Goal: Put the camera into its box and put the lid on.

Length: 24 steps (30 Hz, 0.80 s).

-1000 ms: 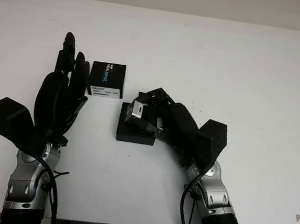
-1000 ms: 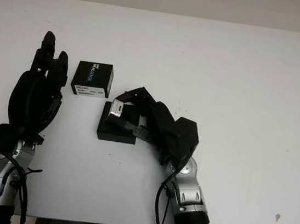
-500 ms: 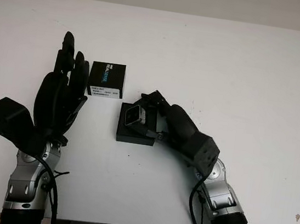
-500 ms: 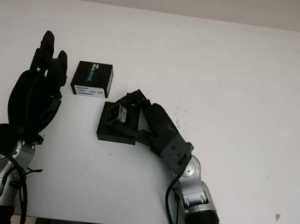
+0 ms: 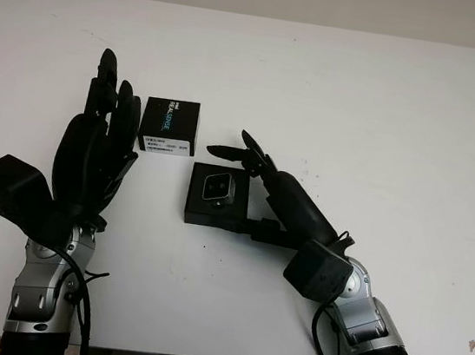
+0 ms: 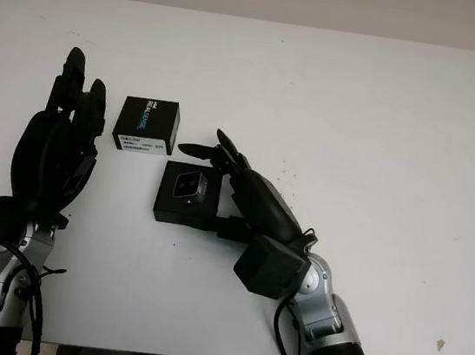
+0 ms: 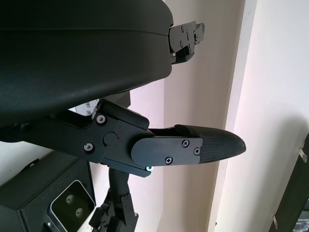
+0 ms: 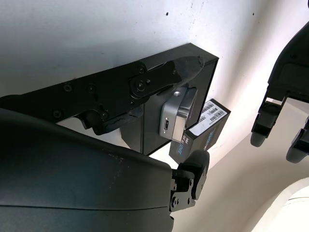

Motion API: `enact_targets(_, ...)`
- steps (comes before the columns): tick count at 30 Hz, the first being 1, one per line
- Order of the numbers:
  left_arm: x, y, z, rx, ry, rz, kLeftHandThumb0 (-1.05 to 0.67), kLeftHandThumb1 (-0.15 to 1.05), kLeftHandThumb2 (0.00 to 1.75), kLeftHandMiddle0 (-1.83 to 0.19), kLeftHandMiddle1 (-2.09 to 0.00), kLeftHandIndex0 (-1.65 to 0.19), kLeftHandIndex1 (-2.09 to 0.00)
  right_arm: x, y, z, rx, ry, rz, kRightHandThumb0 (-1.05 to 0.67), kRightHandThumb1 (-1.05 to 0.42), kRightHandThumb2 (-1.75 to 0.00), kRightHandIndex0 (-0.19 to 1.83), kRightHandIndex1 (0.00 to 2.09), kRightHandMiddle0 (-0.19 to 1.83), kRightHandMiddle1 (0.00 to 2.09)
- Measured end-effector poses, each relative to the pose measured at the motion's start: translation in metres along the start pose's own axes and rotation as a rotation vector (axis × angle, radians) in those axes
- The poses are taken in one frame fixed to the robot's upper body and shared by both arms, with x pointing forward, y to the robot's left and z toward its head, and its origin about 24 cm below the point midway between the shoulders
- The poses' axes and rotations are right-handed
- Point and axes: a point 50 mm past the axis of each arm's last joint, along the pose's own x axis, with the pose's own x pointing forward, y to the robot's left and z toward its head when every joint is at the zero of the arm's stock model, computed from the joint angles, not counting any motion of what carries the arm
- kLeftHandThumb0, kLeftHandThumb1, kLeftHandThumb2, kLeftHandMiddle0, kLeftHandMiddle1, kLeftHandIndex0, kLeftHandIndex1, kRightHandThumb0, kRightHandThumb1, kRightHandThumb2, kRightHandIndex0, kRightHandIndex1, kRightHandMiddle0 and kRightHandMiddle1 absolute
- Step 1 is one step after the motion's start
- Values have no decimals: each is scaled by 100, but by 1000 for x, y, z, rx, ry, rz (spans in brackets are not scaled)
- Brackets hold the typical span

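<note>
Centre of frame: the silver camera [image 5: 216, 186] lies in the black box base [image 5: 216, 199] on the white table [image 5: 385, 118]. The right hand [image 5: 260, 173], holding nothing, hovers beside the base. Lid [image 5: 169, 126] upper left; left hand [image 5: 96, 150] wide, raised.

**Colours on the worktop**

Worktop [image 5: 362, 98]: plain white, a few faint specks. Box [image 5: 213, 214]: matte black. Camera [image 5: 217, 186] in it: silver-grey body, dark front face. Lid [image 5: 169, 126]: black, white and blue lettering, white label strip. Left robot hand [image 5: 92, 154] and right robot hand [image 5: 282, 203]: black.
</note>
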Motion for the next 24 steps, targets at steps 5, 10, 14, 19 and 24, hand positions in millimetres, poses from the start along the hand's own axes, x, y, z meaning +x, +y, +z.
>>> enact_targets(5,0,0,0,1,0,0,-78,105,43,19,0,19,0,-3,-5,2,-56,-28,14,-54,-99,-7,-19,4,-14,60)
enact_targets(10,0,0,0,-1,4,-1,-78,105,42,19,0,19,0,-10,-13,4,-189,-83,70,-67,-104,-16,-16,5,-12,39)
enact_targets(14,0,0,0,0,5,-1,-78,105,43,19,0,19,0,-11,-18,6,-251,-128,22,-65,-101,-7,11,17,8,41)
enact_targets(19,0,0,-1,1,6,-4,-78,105,42,19,0,19,0,-6,-18,7,-342,-121,-46,-64,-97,-5,24,24,9,68)
enact_targets(24,0,-2,-1,1,8,-10,-78,105,43,19,0,19,0,4,-27,29,-468,-141,-22,-69,-95,-5,28,28,6,91)
